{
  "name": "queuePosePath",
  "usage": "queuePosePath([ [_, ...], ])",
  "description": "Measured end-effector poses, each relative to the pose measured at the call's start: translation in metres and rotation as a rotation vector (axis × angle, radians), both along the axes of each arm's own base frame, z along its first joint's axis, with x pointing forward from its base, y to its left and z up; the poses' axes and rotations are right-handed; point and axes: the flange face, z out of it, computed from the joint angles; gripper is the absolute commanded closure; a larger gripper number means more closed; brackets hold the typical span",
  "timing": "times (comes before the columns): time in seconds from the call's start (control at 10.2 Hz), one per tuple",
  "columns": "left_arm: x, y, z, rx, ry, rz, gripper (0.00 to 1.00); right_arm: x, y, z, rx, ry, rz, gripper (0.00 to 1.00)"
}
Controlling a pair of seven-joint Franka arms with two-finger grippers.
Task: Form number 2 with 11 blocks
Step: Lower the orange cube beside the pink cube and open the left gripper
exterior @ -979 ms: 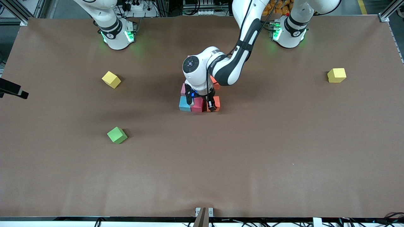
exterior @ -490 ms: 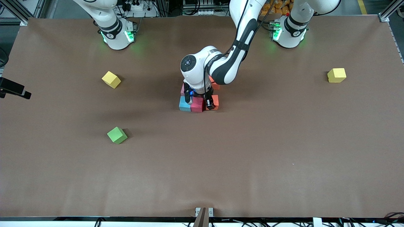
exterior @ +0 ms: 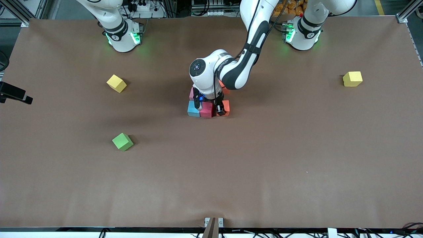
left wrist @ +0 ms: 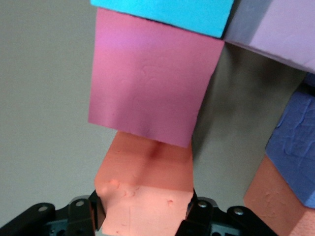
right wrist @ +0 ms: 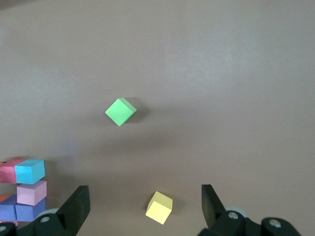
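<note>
Front: left tool (exterior: 209,108) is down at the nearest row of the number 2 (exterior: 208,104) mid-table, that row running light blue block (exterior: 193,109), crimson block (exterior: 207,110), orange block (exterior: 225,106). Left wrist: fingers (left wrist: 96,212) pinch the orange block, which touches the crimson block (left wrist: 150,83). Right wrist: right tool (right wrist: 142,204) spread wide, waiting high over the yellow cube (right wrist: 159,207) and green cube (right wrist: 120,111).

Place: you are looking at a robot lab bench.
Table: a wide table (exterior: 297,165) under plain brown paper, edged with aluminium framing (exterior: 408,8).
Arms: two white arm bases (exterior: 122,34) bolted along one edge, green lights glowing.
Clutter: cables and a power strip (exterior: 142,6) by that edge.
Props: loose foam cubes (exterior: 122,141) only.
</note>
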Motion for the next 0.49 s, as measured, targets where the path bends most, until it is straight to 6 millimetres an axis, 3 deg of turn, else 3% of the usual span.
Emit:
queuePosePath([
  [0.49, 0.0, -0.003, -0.003, 0.0, -0.012, -0.007, 0.9, 0.0005, -0.0004, -0.0012, -0.001, 0.002, 0.0, 0.0],
])
